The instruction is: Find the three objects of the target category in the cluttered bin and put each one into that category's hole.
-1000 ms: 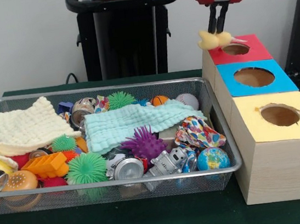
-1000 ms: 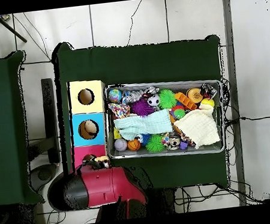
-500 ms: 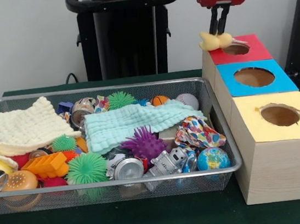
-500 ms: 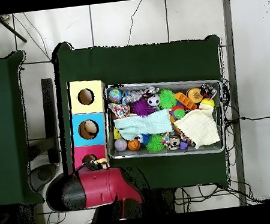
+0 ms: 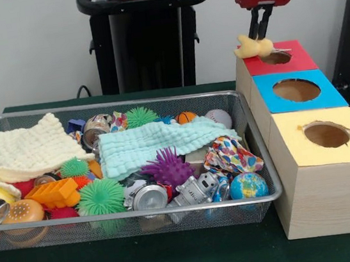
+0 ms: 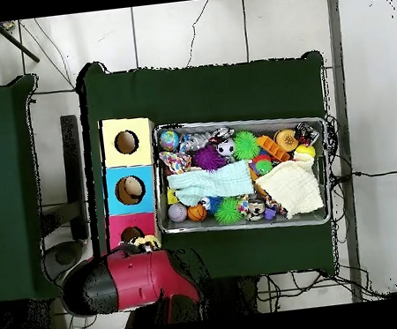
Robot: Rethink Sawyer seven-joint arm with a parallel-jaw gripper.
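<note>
Moved: my gripper (image 5: 261, 31) has drifted slightly down and toward the red box (image 5: 276, 59) over the last second, carrying the yellow toy (image 5: 252, 46) with it; bin contents unchanged.

Item, near: the cluttered bin (image 5: 141, 220), wire mesh, still crowded with spiky balls, cans, cloths and a globe ball. At most two targets remain in it, I judge.

Item, beside it: yellow box (image 5: 326, 135), hole looks empty. Blue box (image 5: 295, 90), something pale inside in the overhead view, identity unclear.

Item, far: red box, hole open. My jaws stand narrow, pinching the yellow toy, possibly a duck, at the hole's rim. Delivery not yet done.
</note>
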